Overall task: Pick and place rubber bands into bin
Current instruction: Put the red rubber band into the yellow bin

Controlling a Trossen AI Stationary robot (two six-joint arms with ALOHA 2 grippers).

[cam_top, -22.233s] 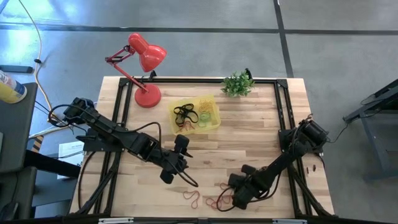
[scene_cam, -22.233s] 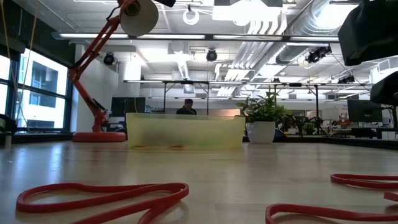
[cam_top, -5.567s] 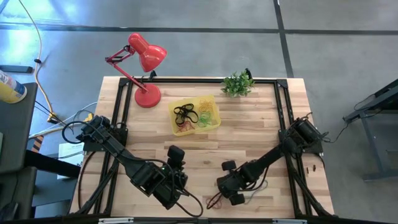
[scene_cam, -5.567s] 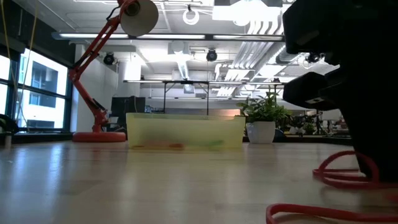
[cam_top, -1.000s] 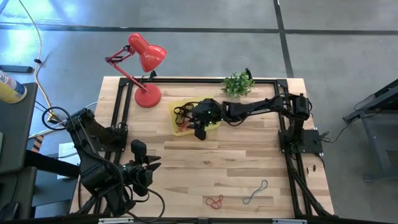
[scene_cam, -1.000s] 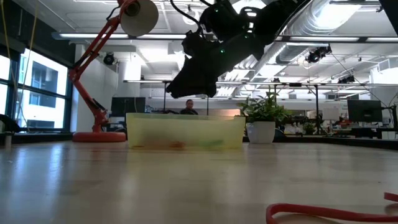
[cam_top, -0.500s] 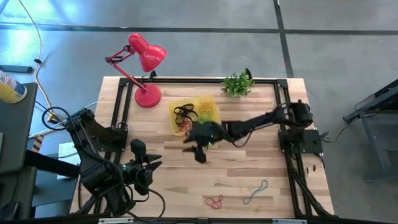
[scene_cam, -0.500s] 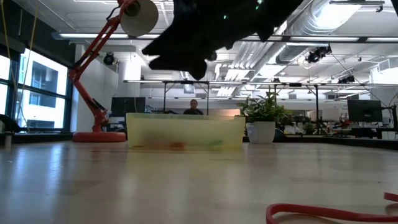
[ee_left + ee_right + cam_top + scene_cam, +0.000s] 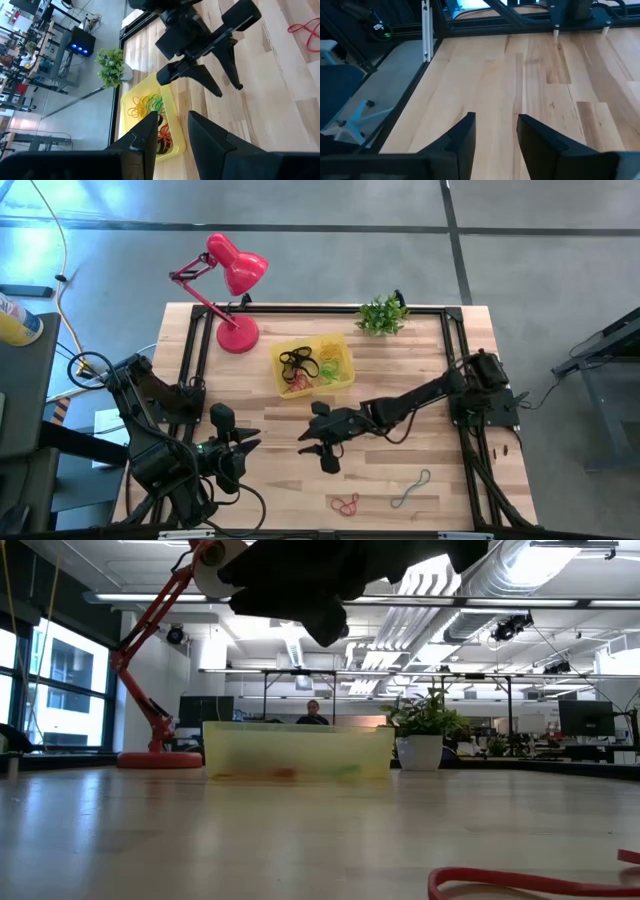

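Note:
The yellow bin (image 9: 313,364) sits toward the table's far side and holds black, red, orange and green rubber bands (image 9: 300,366). It also shows in the low view (image 9: 297,750) and the left wrist view (image 9: 171,134). A red band (image 9: 346,503) and a grey-green band (image 9: 410,488) lie flat near the table's near edge. My right gripper (image 9: 316,458) hovers open and empty over the table's middle, between the bin and the red band, and is seen too in its wrist view (image 9: 496,116). My left gripper (image 9: 252,442) waits open at the near left.
A red desk lamp (image 9: 232,280) stands at the far left corner and a small potted plant (image 9: 381,315) at the far edge. Bare wood lies between the bin and the two loose bands. A red band's edge (image 9: 520,885) shows close to the low camera.
My right gripper has left the space above the bin and swung toward the table's near edge, now over the middle of the table.

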